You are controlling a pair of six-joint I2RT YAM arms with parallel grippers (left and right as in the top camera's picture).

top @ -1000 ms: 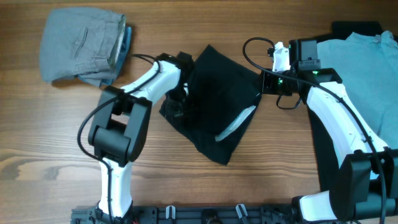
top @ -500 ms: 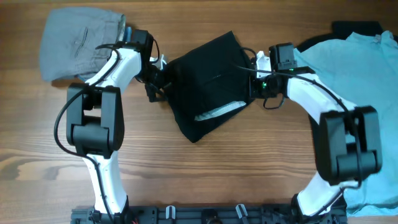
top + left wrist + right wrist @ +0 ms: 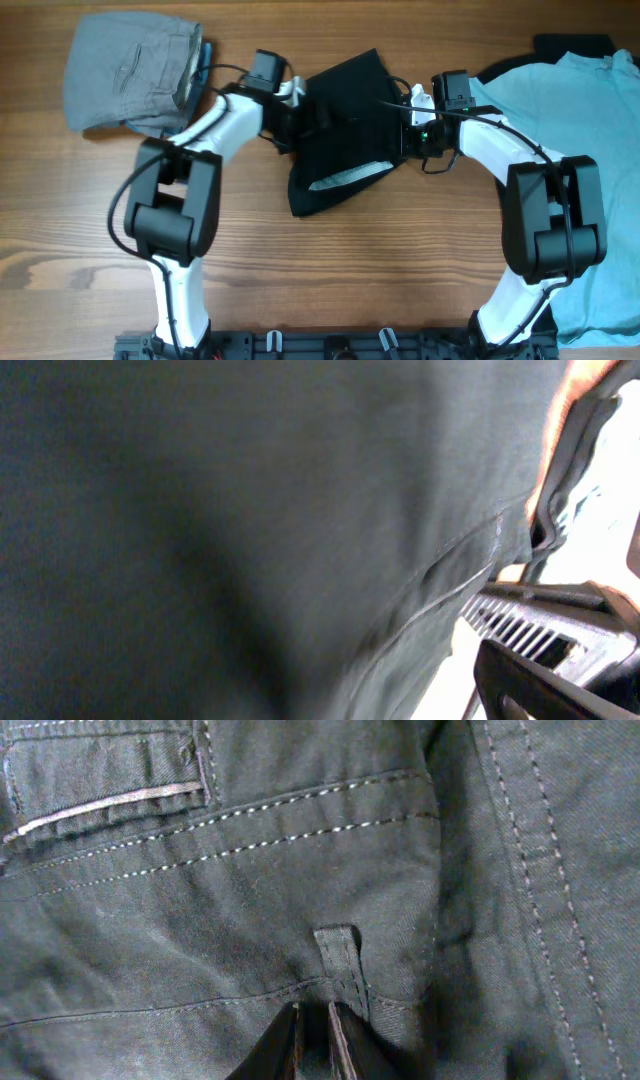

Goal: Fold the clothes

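Trousers, black (image 3: 340,130), lie bunched toward the far middle of the wooden table (image 3: 320,290) in the overhead view. Their long axis runs slantwise from a near-left end to a far-right corner. A pale strip of lining (image 3: 345,178) shows along the near side. The left gripper (image 3: 298,108) meets the cloth at its far-left edge and the right gripper (image 3: 405,128) meets its right edge, so the garment sits between the two. A folded grey garment (image 3: 130,70) lies at the far left, and a light blue shirt (image 3: 590,110) is spread on the right.

The left wrist view is almost filled by dark cloth (image 3: 250,530), very close and blurred, with one seam line running slantwise. Part of a ribbed finger (image 3: 530,622) shows at the lower right. How far these jaws stand apart I cannot tell.

The right wrist view gives what the overhead one lacks: twill weave (image 3: 250,910), pale contrast stitching, a belt loop (image 3: 343,965) and a pocket edge (image 3: 100,805). The right gripper (image 3: 313,1038) sits just below the loop, its tips drawn close but not yet closed on the fabric.
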